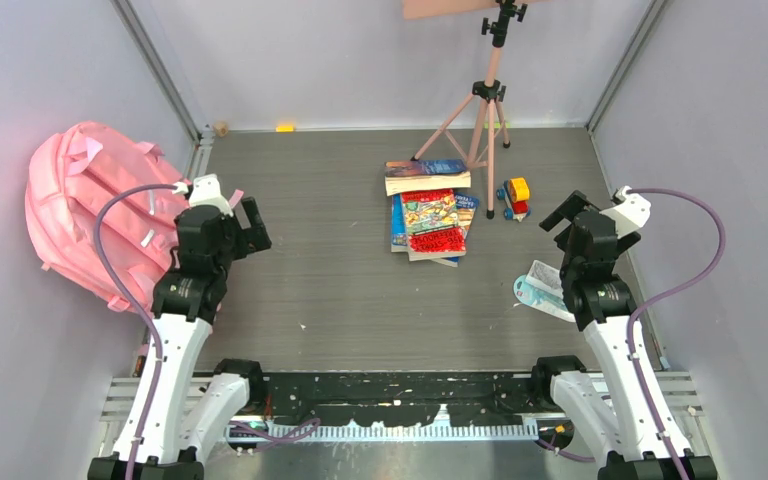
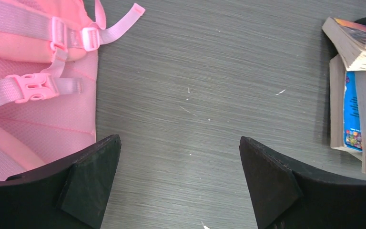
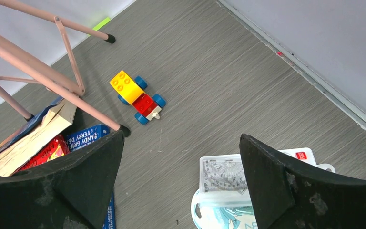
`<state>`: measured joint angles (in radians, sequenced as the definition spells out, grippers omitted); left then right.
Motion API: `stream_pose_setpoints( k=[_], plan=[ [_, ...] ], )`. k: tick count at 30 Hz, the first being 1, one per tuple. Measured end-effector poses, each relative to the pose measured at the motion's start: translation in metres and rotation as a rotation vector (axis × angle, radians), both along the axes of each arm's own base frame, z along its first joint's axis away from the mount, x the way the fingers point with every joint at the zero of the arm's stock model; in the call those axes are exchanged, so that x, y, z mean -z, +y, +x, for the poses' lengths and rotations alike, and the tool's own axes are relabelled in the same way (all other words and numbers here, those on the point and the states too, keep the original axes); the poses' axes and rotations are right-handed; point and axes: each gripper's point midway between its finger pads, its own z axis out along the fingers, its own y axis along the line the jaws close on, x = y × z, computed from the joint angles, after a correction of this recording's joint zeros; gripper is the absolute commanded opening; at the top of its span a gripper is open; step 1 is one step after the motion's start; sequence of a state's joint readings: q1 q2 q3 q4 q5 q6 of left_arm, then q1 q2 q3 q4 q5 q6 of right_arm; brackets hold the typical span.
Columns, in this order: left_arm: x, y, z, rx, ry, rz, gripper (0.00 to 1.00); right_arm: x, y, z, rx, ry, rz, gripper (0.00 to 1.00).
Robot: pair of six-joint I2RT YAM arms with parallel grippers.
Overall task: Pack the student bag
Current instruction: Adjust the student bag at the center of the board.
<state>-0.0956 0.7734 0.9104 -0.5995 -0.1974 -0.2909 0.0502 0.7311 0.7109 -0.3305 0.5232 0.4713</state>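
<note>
The pink student bag (image 1: 85,205) lies at the far left against the wall; its straps and buckles show in the left wrist view (image 2: 33,86). My left gripper (image 1: 255,228) is open and empty above the table, just right of the bag. A pile of books (image 1: 430,212) lies mid-table, seen also in the left wrist view (image 2: 357,95) and the right wrist view (image 3: 33,138). A yellow and red toy car (image 1: 515,197) (image 3: 137,97) stands right of the books. My right gripper (image 1: 564,212) is open and empty above a clear geometry set packet (image 1: 543,288) (image 3: 224,179).
A pink tripod (image 1: 480,105) stands behind the books, its legs (image 3: 43,78) behind and to the right of them. Grey walls close in the table on three sides. A small yellow marker (image 1: 285,127) sits at the back edge.
</note>
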Motion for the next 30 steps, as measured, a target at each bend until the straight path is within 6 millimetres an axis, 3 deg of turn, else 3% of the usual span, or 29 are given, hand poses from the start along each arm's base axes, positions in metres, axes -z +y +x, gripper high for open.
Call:
stream_pose_setpoints(
  k=[14,19,25,30],
  plan=[
    [-0.008,0.036,-0.01,-0.131,0.004,0.153,0.98,-0.001,-0.003,-0.001,0.016,-0.002,-0.003,0.98],
    [-0.028,0.063,-0.021,-0.226,0.005,0.283,0.98,-0.001,-0.003,-0.001,0.021,-0.002,-0.005,0.98],
    [-0.055,0.091,-0.049,-0.353,-0.044,0.395,0.98,0.0,-0.004,-0.001,0.025,-0.001,-0.007,0.98],
    [-0.087,0.113,-0.066,-0.466,-0.074,0.481,0.98,0.001,-0.004,-0.001,0.025,0.006,-0.007,0.98]
  ],
)
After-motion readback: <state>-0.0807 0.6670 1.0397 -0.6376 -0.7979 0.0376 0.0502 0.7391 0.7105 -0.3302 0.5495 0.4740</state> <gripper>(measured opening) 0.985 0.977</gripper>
